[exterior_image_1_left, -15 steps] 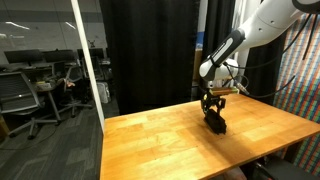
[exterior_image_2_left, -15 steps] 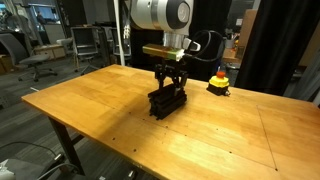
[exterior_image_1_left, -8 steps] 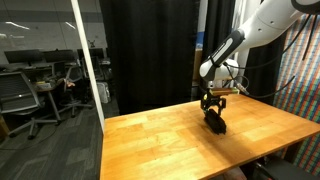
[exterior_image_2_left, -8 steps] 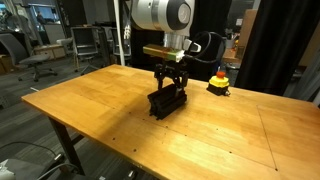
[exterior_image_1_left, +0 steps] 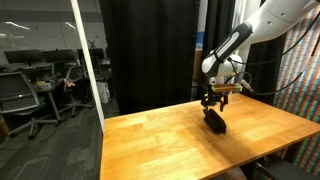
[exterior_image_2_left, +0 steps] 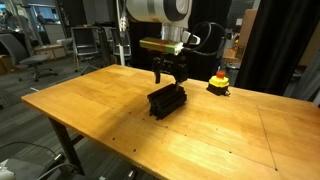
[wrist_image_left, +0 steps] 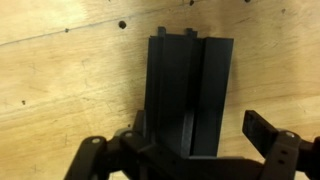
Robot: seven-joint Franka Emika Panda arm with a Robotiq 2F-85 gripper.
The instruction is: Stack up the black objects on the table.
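Note:
The black objects [exterior_image_2_left: 167,100] lie piled as a small stack near the middle of the light-orange wooden table [exterior_image_2_left: 120,125]; the same stack [exterior_image_1_left: 215,121] sits toward the table's far side. My gripper [exterior_image_2_left: 170,72] hangs just above the pile, open and clear of it, and so it looks from the other side too, gripper [exterior_image_1_left: 212,100]. In the wrist view the black objects [wrist_image_left: 190,80] lie below the gripper [wrist_image_left: 195,140], whose fingers [wrist_image_left: 265,128] stand apart on either side with nothing held.
A yellow box with a red button [exterior_image_2_left: 219,83] stands on the table behind the stack. Black curtains [exterior_image_1_left: 150,50] hang behind the table. Office chairs [exterior_image_1_left: 20,95] stand beyond a thin white post.
The gripper was partly open around the top of the stack; it has opened fully and risen a little above it. The stack has stayed in place.

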